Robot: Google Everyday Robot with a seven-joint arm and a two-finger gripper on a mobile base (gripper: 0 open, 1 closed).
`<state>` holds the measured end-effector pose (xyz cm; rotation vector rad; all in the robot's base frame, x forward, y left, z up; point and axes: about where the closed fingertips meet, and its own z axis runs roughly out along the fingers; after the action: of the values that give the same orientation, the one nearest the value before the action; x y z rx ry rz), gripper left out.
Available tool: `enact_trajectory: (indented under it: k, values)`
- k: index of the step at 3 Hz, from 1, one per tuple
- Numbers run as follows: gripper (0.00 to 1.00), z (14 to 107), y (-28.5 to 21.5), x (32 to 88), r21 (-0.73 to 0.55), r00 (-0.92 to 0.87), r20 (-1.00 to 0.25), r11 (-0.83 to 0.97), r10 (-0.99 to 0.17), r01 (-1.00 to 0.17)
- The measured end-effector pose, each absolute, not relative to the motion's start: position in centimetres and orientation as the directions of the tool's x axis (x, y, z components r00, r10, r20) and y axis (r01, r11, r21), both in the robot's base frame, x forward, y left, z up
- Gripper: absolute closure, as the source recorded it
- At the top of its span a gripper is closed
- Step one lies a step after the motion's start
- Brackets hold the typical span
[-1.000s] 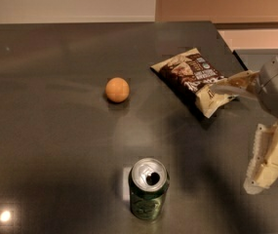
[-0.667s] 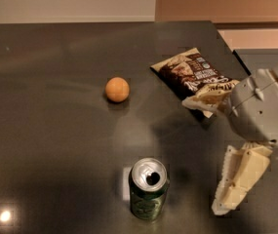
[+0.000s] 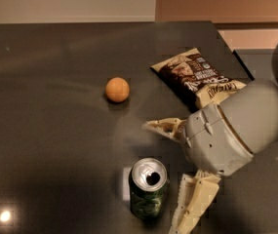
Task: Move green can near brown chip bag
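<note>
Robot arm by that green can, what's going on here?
The robot's gripper hangs open just right of the upright can, fingers spread and nothing gripped yet. The can stands on the dark table, apart from the chip bag farther back. An orange ball lies off to the left.

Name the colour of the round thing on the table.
The round thing is orange, in camera view; the gripper is open beside the green can.

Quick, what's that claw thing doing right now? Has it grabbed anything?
Gripper: jaws open, holding nothing, spread wide right beside the green can.
</note>
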<state>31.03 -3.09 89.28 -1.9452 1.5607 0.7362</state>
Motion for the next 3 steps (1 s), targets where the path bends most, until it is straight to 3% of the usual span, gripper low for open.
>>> enact_trajectory:
  k: [1, 2, 3]
  values:
    - [0.0, 88.79, -1.78, 29.9, -0.054, 0.204, -0.717, -0.239, -0.666, -0.969]
    - [0.16, 88.6, -1.18, 29.37, -0.048, 0.214, -0.726, -0.263, -0.654, -0.964]
    - [0.41, 88.76, -1.34, 30.2, -0.058, 0.213, -0.728, -0.251, -0.651, -0.966]
